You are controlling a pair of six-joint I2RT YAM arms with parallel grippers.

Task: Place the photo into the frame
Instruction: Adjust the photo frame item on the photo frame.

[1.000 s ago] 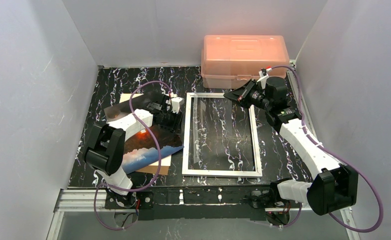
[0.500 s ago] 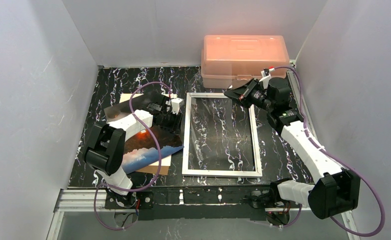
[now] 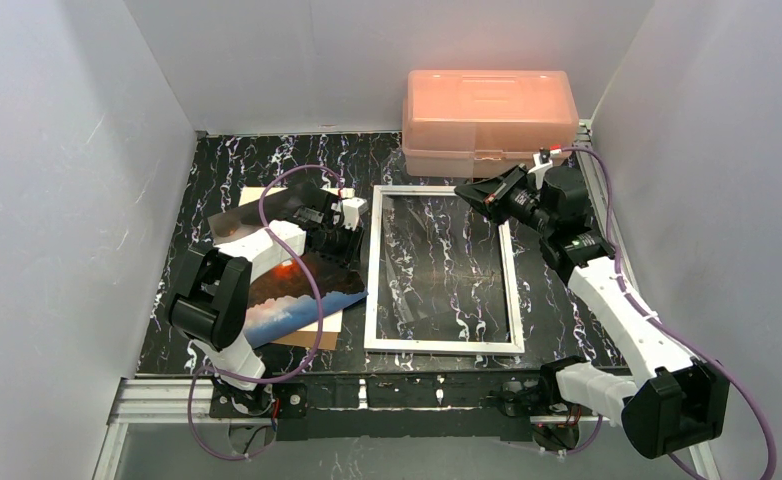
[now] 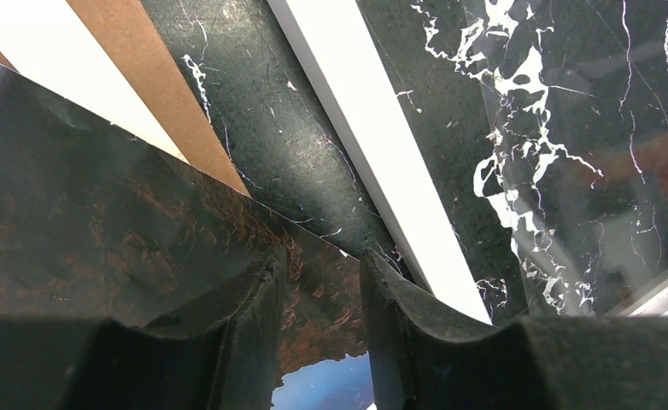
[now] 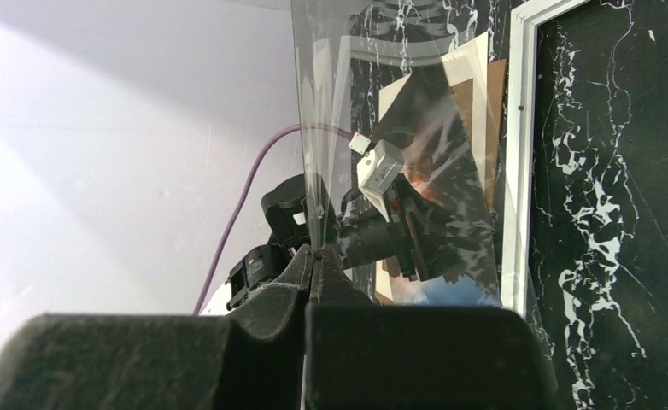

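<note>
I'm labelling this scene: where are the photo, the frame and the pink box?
photo (image 3: 289,298): top view, its cloudy lower half.
frame (image 3: 445,346): top view, near white edge.
pink box (image 3: 487,100): top view, lid.

- Table (image 3: 267,160): black marble pattern with white veins and faint purple streaks.
- Frame (image 3: 371,290): plain white edges.
- Pane (image 5: 331,85): clear, with pale glare streaks.
- Photo (image 3: 287,295): dark brown-black clouds, an orange-red glow at the centre, and a blue and white lower band.
- Backing board (image 4: 143,60): plain brown.
- Sheet (image 4: 57,51) beside the board: plain white.
- Box (image 3: 487,105): translucent pinkish orange.
- Walls (image 3: 67,150): pale grey-white.
- Left arm (image 3: 257,245) and right arm (image 3: 617,300): white shells with black joints.
- Cable (image 5: 245,193): purple.
- Left gripper (image 4: 320,269) and right gripper (image 5: 313,256): matte black.
</note>
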